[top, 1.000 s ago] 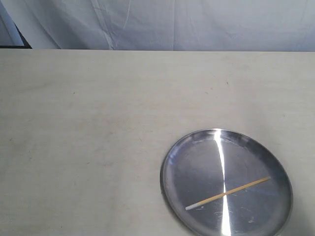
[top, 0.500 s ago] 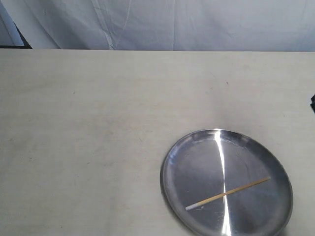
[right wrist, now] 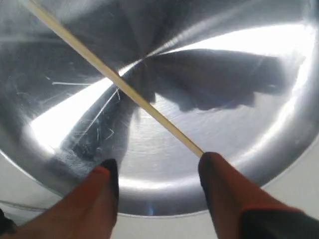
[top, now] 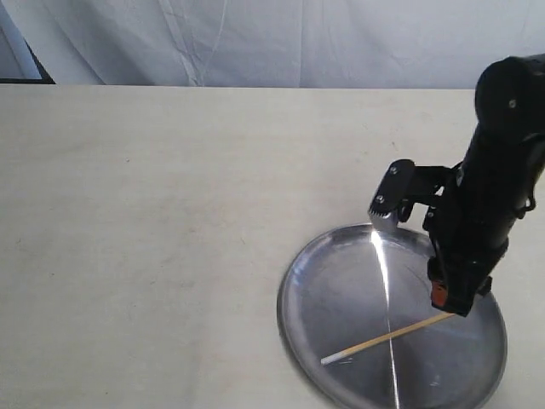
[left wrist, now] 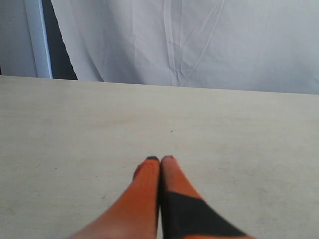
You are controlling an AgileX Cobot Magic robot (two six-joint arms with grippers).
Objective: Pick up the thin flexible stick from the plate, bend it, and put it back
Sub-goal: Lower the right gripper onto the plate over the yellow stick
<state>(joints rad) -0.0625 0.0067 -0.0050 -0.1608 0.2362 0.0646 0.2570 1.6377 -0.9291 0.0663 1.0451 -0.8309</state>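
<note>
A: We make the plate (top: 328, 281) silver, with one white streak of glare down it — and fine pale scratches.

B: We agree. The stick (top: 383, 338) is tan-yellow, whitish at one end.

A: The table (top: 170, 213) we call pale cream, faintly grained, with a few dark specks.

B: And the cloth (top: 298, 43) behind it is greyish white. The right arm (top: 498, 170) is black.

A: The right gripper (right wrist: 157, 167) has orange-red fingers with black tips — the left gripper (left wrist: 160, 160) is orange too, with a black patch on one finger.
</note>
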